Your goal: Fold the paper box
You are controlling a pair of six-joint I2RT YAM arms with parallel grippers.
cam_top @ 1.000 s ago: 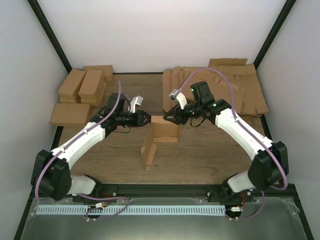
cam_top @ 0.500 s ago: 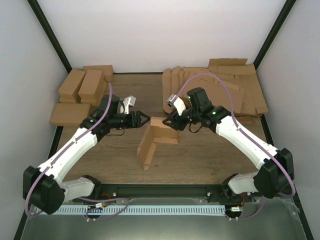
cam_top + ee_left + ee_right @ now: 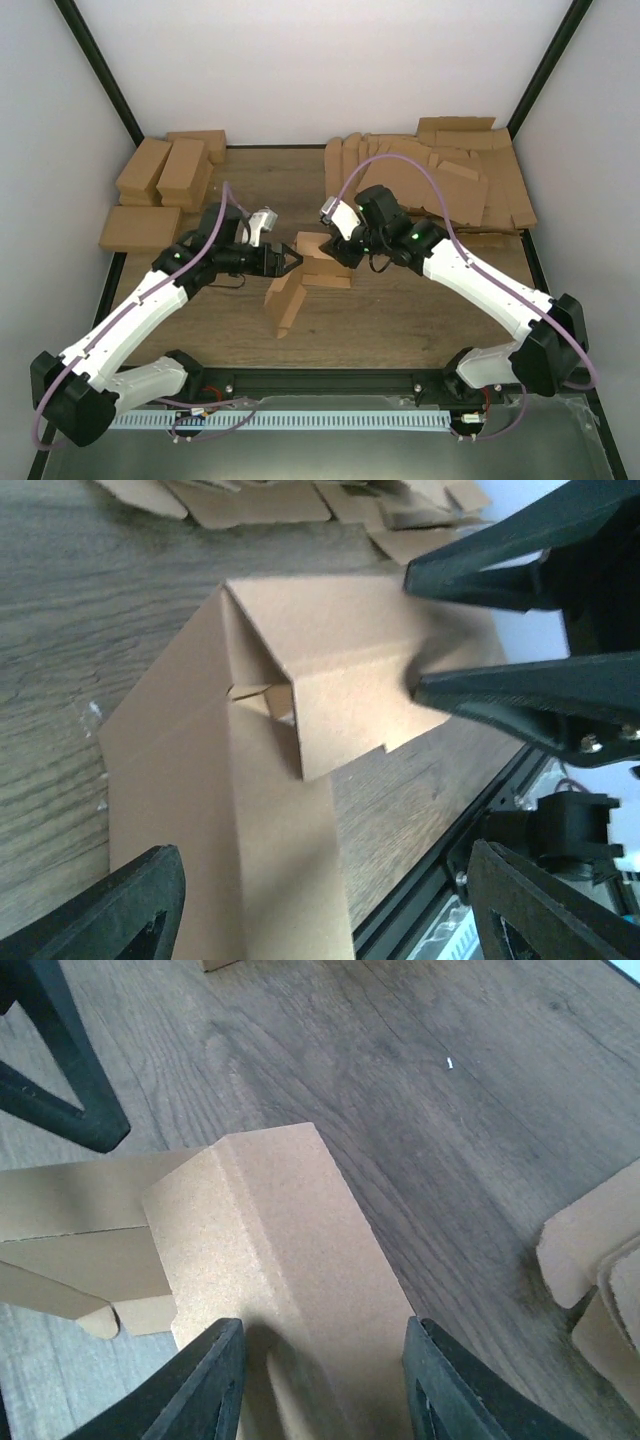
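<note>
The paper box (image 3: 298, 282) is a half-folded brown cardboard piece standing mid-table, one long panel reaching toward the near edge. In the right wrist view the paper box (image 3: 270, 1250) fills the gap between my right gripper's (image 3: 320, 1370) two fingers, which press on its two sides. From above, the right gripper (image 3: 336, 250) sits at the box's far right end. My left gripper (image 3: 287, 258) stands open at the box's left side. Its fingers spread wide in the left wrist view, and the left gripper (image 3: 320, 880) straddles the long panel of the paper box (image 3: 330, 660) without pinching it.
A thick pile of flat cardboard sheets (image 3: 450, 175) lies at the back right. Narrow brick-shaped cardboard boxes (image 3: 165, 172) are stacked at the back left. A black rail (image 3: 330, 378) runs along the table's near edge.
The left gripper has opened wide and moved in toward the box's left side. The right gripper has shifted left with the box, whose long panel has swung a little leftward.
</note>
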